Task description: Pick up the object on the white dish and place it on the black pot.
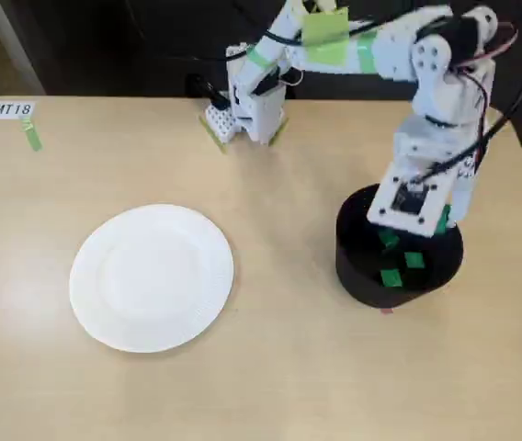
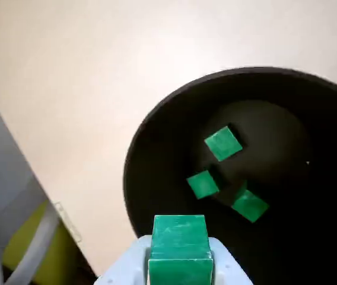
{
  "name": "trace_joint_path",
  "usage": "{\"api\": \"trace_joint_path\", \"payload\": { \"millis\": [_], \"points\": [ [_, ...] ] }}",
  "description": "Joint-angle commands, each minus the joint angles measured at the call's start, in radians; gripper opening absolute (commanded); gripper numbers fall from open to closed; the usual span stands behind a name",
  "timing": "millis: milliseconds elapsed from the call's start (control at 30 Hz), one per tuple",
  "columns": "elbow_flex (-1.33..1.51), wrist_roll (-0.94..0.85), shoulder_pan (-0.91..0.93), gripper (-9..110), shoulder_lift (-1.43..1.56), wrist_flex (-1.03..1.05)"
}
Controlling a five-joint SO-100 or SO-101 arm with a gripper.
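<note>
While the white dish (image 1: 151, 277) lay bare at the left of the table (image 1: 279, 367) in the fixed view, the gripper (image 1: 414, 230) hung over the black pot (image 1: 357, 276) at the right. Seen from the wrist, its fingers clamped the green cube (image 2: 179, 244) above the pot's rim, with three other green cubes (image 2: 223, 143) on the pot's floor.

materials and finishes

the counter (image 1: 289, 367) looks like smooth pale wood laminate with a soft sheen. the white dish (image 1: 201, 317) is matt paper, finely ribbed at its rim. the black pot (image 2: 156, 136) is matt. the green cube (image 2: 180, 240) looks smooth, the end effector (image 2: 180, 274) white plastic.
</note>
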Motion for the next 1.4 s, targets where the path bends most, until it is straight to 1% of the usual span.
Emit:
{"api": "trace_joint_path", "payload": {
  "millis": [0,333,733,767,900,1000,1067,1100,1167,1200,1267,1300,1367],
  "points": [
    [-0.037,0.0,-0.005,0,-0.02,0.021],
    [-0.037,0.011,0.012,0,-0.178,0.061],
    [-0.038,0.028,0.035,0,-0.239,0.072],
    [-0.04,0.023,0.037,2,-0.239,0.072],
    [-0.04,-0.035,0.032,27,-0.212,0.075],
    [-0.04,-0.037,0.035,33,-0.192,0.077],
    [-0.04,-0.032,0.04,34,-0.178,0.078],
    [-0.04,-0.028,0.041,34,-0.172,0.08],
    [-0.04,-0.006,0.044,28,-0.156,0.08],
    [-0.04,0.008,0.046,22,-0.143,0.08],
    [-0.04,0.06,0.057,4,-0.114,0.08],
    [-0.037,0.075,0.066,0,-0.094,0.081],
    [-0.026,0.075,0.08,0,-0.035,0.081]
  ]
}}
